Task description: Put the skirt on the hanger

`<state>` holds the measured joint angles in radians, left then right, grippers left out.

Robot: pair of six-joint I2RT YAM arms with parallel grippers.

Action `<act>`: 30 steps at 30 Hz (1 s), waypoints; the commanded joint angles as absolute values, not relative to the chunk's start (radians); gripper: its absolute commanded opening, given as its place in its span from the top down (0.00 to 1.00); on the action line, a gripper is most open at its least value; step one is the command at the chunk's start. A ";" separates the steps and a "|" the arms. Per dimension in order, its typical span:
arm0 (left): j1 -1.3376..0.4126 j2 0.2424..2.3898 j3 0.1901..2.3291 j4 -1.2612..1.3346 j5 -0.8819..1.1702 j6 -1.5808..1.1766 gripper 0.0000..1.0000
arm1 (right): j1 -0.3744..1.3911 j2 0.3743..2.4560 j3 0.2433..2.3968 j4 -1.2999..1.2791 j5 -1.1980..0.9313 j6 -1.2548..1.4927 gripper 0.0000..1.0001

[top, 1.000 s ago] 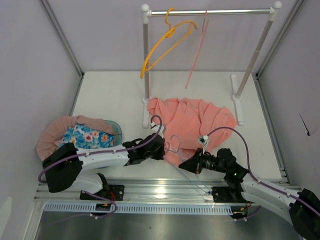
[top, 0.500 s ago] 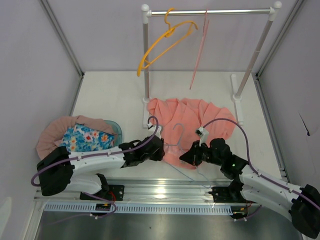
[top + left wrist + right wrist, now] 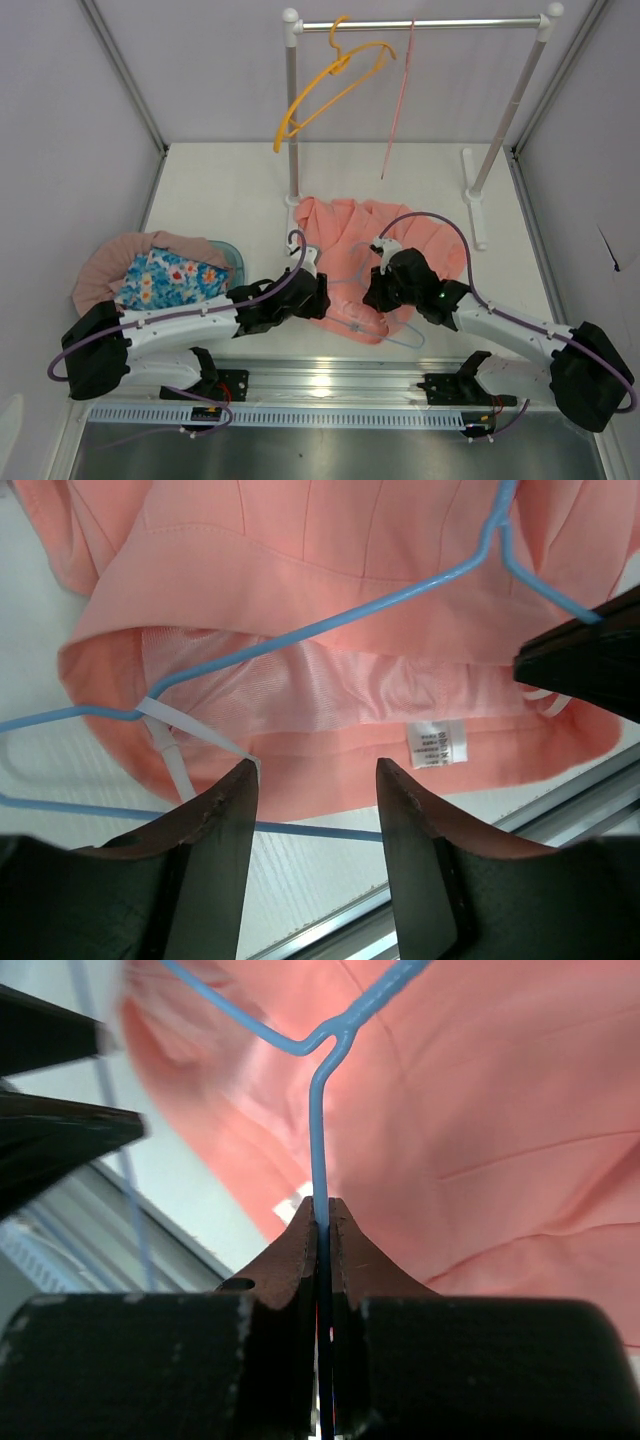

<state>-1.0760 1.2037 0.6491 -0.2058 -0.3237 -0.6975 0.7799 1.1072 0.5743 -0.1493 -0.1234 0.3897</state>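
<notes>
The skirt lies crumpled on the table in front of the clothes rail, with its waistband turned toward the arm bases. In the left wrist view the waist opening faces the camera, showing the pale lining, a white care label and a white hanging loop. The blue hanger rests across the waistband, its wire running over the outer fabric. This layout probably serves to feed one hanger shoulder into the waist while the fabric lies flat and supported.

The right gripper pinches the hanger wire just below the fork of the neck, with both jaws pressed against the wire and no visible gap. A hold at this point gives control of the hanger's angle.

The left gripper sits at the near edge of the waistband with its jaws parted about halfway. Nothing lies between them. The white loop ends just beside one fingertip; contact cannot be confirmed.
</notes>
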 commanded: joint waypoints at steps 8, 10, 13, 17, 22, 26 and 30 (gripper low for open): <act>-1.103 1.106 0.719 -0.155 -0.279 -0.722 0.39 | 0.781 1.127 0.584 -0.034 -0.038 0.318 1.00; -1.103 1.126 0.738 -0.207 -0.296 -0.741 0.39 | 0.781 1.129 0.584 -0.020 -0.034 0.318 1.00; -1.104 1.143 0.727 -0.248 -0.313 -0.778 0.36 | 0.782 1.138 0.581 -0.008 -0.035 0.314 1.00; -1.120 1.118 0.727 -0.308 -0.392 -0.801 0.32 | 0.785 1.152 0.578 0.038 -0.034 0.313 1.00; -1.127 1.103 0.759 -0.437 -0.532 -0.848 0.13 | 0.788 1.152 0.572 0.063 -0.040 0.311 1.00; -1.129 1.075 0.753 -0.430 -0.577 -0.876 0.13 | 0.792 1.149 0.568 0.077 -0.054 0.304 1.00; -1.100 1.068 0.787 -0.310 -0.525 -0.801 0.13 | 0.796 1.135 0.549 0.119 -0.109 0.284 1.00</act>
